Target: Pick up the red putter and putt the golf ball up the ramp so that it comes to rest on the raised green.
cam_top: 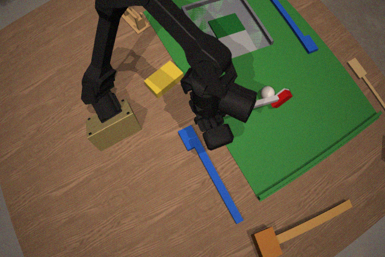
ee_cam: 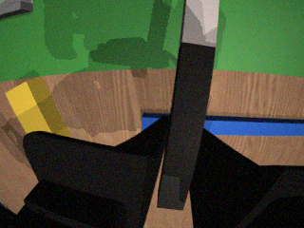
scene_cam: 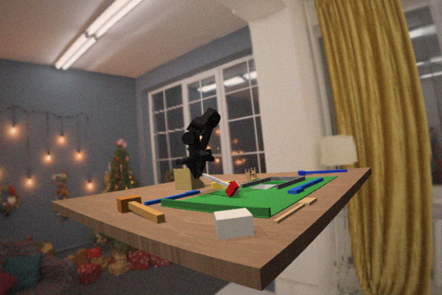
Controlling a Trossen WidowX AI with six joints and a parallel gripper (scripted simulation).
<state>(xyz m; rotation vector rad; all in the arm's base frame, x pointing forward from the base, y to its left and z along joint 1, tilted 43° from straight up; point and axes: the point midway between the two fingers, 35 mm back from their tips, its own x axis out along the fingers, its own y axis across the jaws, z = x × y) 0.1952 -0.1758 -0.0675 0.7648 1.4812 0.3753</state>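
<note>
My gripper (cam_top: 224, 118) (scene_cam: 198, 174) (ee_cam: 176, 123) is shut on the dark handle of the red putter (cam_top: 282, 99) (scene_cam: 232, 188) (ee_cam: 192, 85). Its light shaft slants down to the red head over the green mat (cam_top: 310, 129) (scene_cam: 199, 202). The white golf ball (cam_top: 267, 92) lies on the mat beside the head and shaft, on the side toward the ramp; in the exterior view the head largely hides it. I cannot tell whether they touch. The pale ramp (cam_top: 240, 43) (scene_cam: 263, 186) leads to the dark raised green (cam_top: 228, 25), inside a grey border.
Blue clubs (cam_top: 217, 182) (cam_top: 289, 20) lie beside and on the mat. A yellow block (cam_top: 163, 78) (scene_cam: 215, 185) is near the arm base. An orange mallet (cam_top: 267, 241) (scene_cam: 129, 204), a pale wooden stick (cam_top: 357, 67) and a white block (scene_cam: 233, 224) lie around the mat.
</note>
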